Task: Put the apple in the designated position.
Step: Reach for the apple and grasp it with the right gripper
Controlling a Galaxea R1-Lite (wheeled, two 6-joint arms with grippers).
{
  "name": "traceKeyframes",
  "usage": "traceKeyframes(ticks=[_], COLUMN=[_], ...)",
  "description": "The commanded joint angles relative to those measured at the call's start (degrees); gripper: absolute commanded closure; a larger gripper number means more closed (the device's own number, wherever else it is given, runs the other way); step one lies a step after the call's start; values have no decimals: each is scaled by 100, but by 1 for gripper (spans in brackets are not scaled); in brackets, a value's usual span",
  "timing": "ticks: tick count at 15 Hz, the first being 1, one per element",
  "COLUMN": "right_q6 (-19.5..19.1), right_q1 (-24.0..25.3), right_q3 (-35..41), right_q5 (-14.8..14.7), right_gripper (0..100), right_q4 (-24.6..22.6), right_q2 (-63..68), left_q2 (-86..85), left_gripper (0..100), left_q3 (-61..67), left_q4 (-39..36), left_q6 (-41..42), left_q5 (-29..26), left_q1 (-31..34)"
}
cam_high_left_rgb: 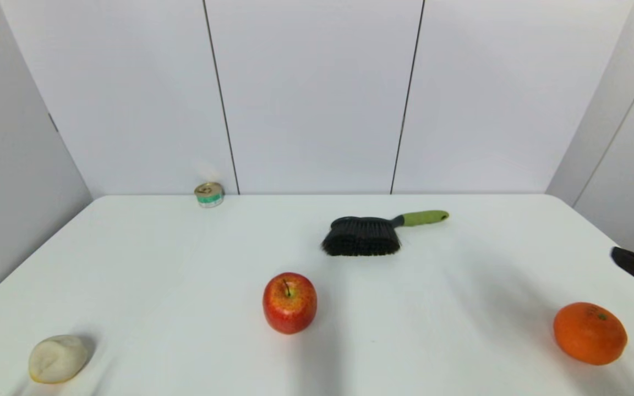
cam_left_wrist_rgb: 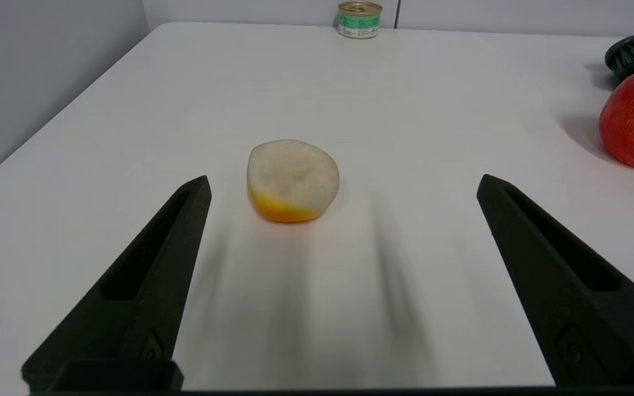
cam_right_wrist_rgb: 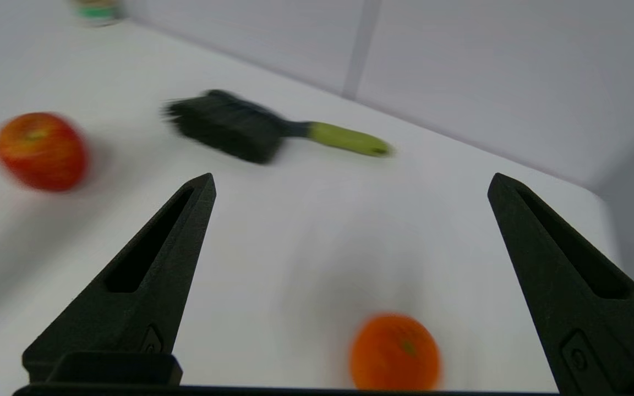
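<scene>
Low in the centre of the head frame, the apple (cam_high_left_rgb: pixel 289 302) sits upright and ungrasped on the white tabletop (cam_high_left_rgb: pixel 460 286), since both the left tool (cam_left_wrist_rgb: pixel 342 184) and right tool (cam_right_wrist_rgb: pixel 350 181) hang released, fingers spread, holding nothing

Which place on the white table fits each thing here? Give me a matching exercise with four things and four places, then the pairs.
Things:
1. glossy red apple
2. round orange fruit
3. pale beige lump
4. small round metal tin with a green label

Places in the head view:
A. far edge, by the wall
B. near left corner
C. near middle
D. near right

Pairs: 1-C, 2-D, 3-B, 4-A
</scene>
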Motion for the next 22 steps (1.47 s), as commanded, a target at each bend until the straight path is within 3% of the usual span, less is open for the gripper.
traceKeyframes(ticks=[1, 4, 7, 13, 22], right_q6=[-82, -82, -117, -144, -161], right_q1=[1772, 2642, 2985, 3125, 3424], right_q3=[-910, -1235, -1542, -2061, -2272], right_q5=[468, 468, 468, 459, 459], right_gripper=[0, 0, 0, 0, 0], right_q4=[-517, -974, -1010, -1265, -1713], right_q2=[2618, 3892, 4771, 5993, 6573], left_q2=[7, 7, 7, 7, 7], left_gripper=[0, 0, 0, 0, 0], left_q3=[0, 0, 0, 0, 0], left_q4=[-17, 1, 1, -17, 1], left_q6=[-4, -4, -4, -4, -4], left_q5=[1, 1, 1, 1, 1], left_q1=[6, -2, -2, -2, 6])
